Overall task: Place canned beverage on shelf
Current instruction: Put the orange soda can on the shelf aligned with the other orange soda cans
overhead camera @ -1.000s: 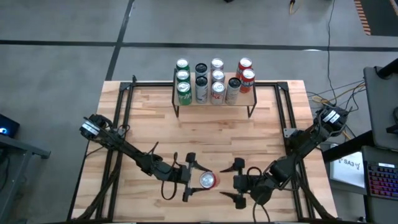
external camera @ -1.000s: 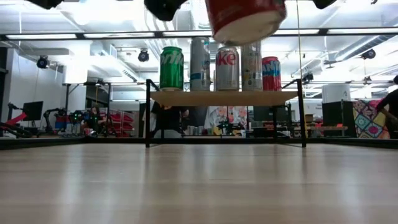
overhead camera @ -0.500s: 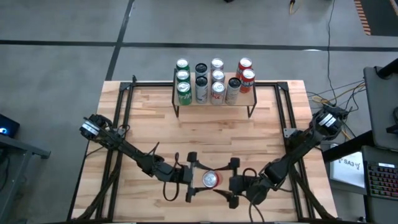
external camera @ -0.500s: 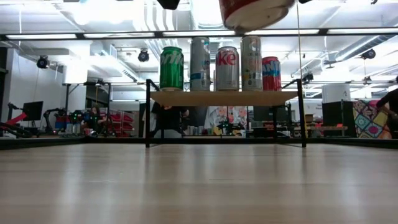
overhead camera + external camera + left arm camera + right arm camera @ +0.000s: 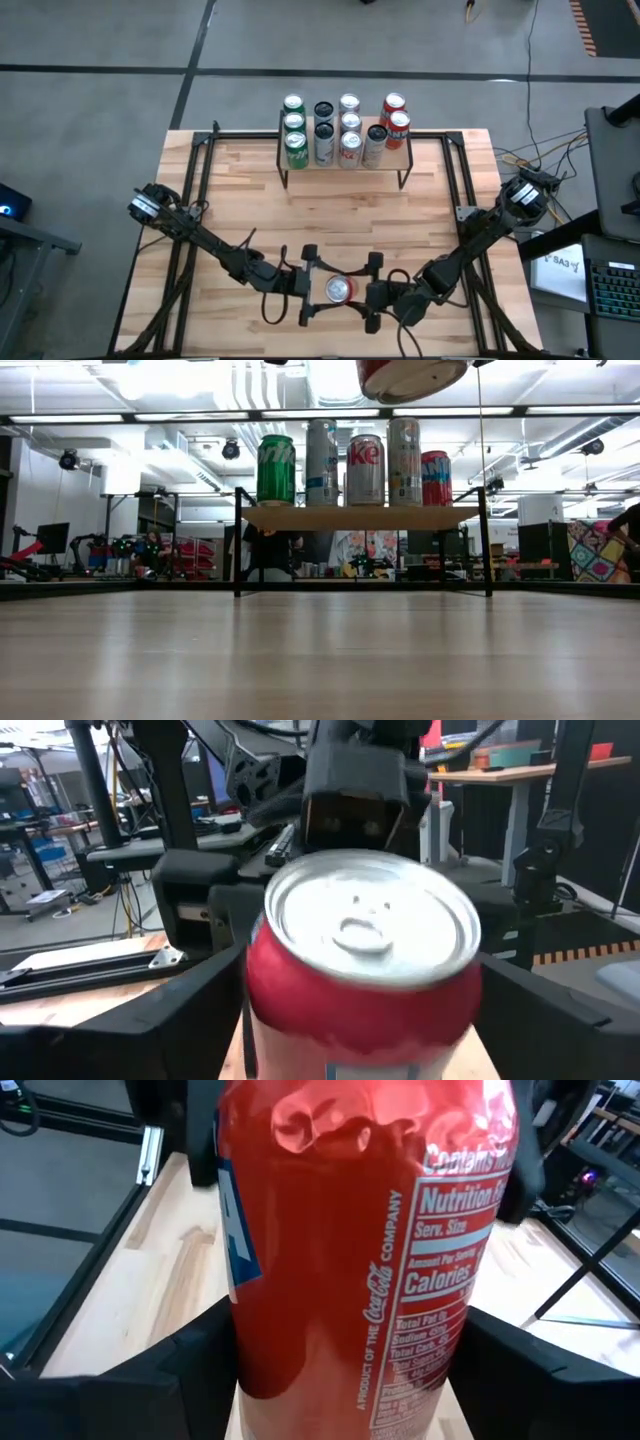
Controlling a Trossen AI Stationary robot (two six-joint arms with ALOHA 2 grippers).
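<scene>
**Red can held up between two pincers near the table's front edge**

The left pincer (image 5: 306, 285) and the right pincer (image 5: 374, 292) face each other near the 6 o'clock edge of the table (image 5: 240, 190), with the red can (image 5: 338, 289) upright between them. The fingers of the left pincer stand at both sides of the can, spread about as wide as the can, but I cannot tell if they press on it. The right pincer comes from 3 o'clock; its fingers also stand at both sides of the can, and I cannot tell if they have closed on it. In the low view only the bottom of the can (image 5: 411, 377) shows, high above the table surface, so it hangs in the air.

The shelf (image 5: 345, 160) stands at 12 o'clock, well apart from the pincers. On it are several upright cans: green cans (image 5: 294, 135) at the 9 o'clock end, silver and dark cans (image 5: 337, 130) in the middle, and two red-topped cans (image 5: 395, 115) at the 3 o'clock end.
</scene>
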